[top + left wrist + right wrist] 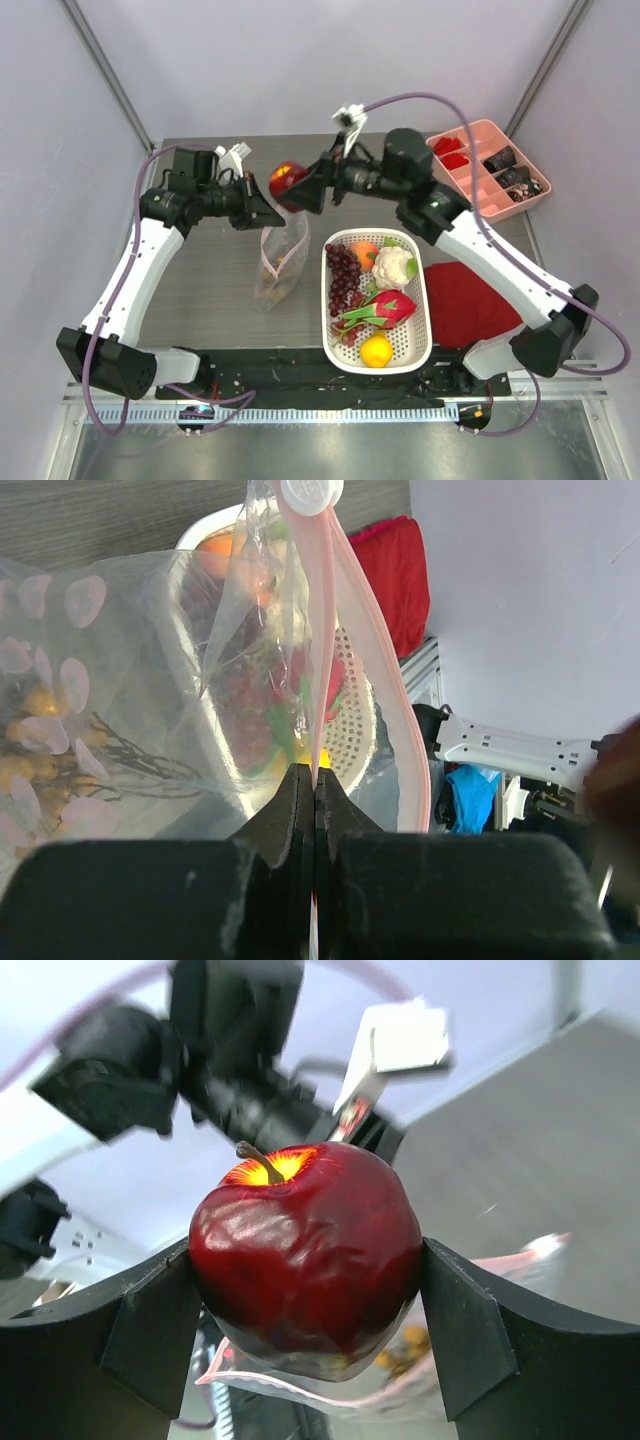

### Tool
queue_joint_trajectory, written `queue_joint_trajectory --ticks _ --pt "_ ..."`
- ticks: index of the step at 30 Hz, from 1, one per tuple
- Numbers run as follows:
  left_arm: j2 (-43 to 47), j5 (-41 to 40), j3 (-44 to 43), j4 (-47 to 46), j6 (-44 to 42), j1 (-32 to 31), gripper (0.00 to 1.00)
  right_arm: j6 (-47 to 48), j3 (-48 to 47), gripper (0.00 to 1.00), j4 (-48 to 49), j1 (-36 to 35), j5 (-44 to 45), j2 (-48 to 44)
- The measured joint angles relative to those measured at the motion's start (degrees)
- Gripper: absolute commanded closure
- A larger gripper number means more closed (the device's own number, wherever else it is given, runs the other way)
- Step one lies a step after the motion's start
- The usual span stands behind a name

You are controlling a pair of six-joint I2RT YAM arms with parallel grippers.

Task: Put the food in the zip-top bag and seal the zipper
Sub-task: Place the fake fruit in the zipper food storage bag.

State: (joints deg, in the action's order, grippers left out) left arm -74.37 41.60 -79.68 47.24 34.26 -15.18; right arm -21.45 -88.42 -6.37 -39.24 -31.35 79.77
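My left gripper [270, 213] is shut on the pink zipper [322, 630] edge of the zip-top bag [281, 262], holding its mouth up; the two edges stand apart. In the left wrist view the jaws [315, 777] pinch that strip. My right gripper [296, 186] is shut on a dark red apple [284, 179], just above the bag's mouth. The apple [310, 1260] fills the gap between both fingers, with the bag's rim [330, 1412] beneath. Small yellowish pieces [30, 770] lie inside the bag. More food sits in the white basket [417, 340]: grapes [343, 275], dragon fruit [385, 308], lemon [376, 351], orange [364, 249], cauliflower [393, 266].
A pink divided tray [478, 130] stands at the back right. A folded red cloth [462, 302] lies right of the basket. The bases of both arms and a black strip run along the near table edge.
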Motion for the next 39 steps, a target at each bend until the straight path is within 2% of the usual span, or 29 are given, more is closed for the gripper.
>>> queue_joint_trajectory --ticks 6,13,16,19,20,22,23,27,33,37,39 --pt "0.00 0.11 0.00 -0.35 0.31 0.00 1.00 -1.42 7.15 0.78 2.32 -6.34 0.94 3.87" --pt "0.00 0.33 0.48 0.04 0.39 0.57 1.00 4.00 12.07 0.78 -1.66 -5.92 4.26 1.11" --pt "0.00 0.72 0.52 -0.35 0.90 0.70 1.00 8.70 12.50 0.70 -5.92 -6.86 5.90 -0.07" --pt "0.00 1.11 0.55 -0.42 1.20 0.70 1.00 13.49 11.63 0.49 -10.71 -8.09 7.61 0.04" --pt "0.00 1.31 0.55 -0.52 1.29 0.70 1.00 15.28 11.04 0.36 -12.46 -8.70 8.39 0.26" --pt "0.00 1.42 0.55 -0.63 1.31 0.70 1.00 18.60 9.40 0.24 -15.67 -9.81 10.16 1.05" --pt "0.00 1.49 0.55 -0.63 1.29 0.70 1.00 19.89 8.61 0.13 -16.90 -10.32 10.97 1.36" --pt "0.00 1.86 0.55 -0.66 1.29 0.70 1.00 24.55 4.70 0.07 -21.81 -12.33 14.82 2.12" --pt "0.00 2.19 0.55 -0.72 1.25 0.70 0.99 25.22 -0.48 0.00 -24.41 -12.66 17.38 2.10" --pt "-0.02 2.47 0.55 -0.76 1.29 0.68 1.00 24.52 -1.62 0.01 -24.65 -12.37 18.95 1.73" --pt "-0.02 2.60 0.55 -0.79 1.31 0.70 1.00 23.41 -1.64 0.08 -24.98 -11.74 19.85 1.68"
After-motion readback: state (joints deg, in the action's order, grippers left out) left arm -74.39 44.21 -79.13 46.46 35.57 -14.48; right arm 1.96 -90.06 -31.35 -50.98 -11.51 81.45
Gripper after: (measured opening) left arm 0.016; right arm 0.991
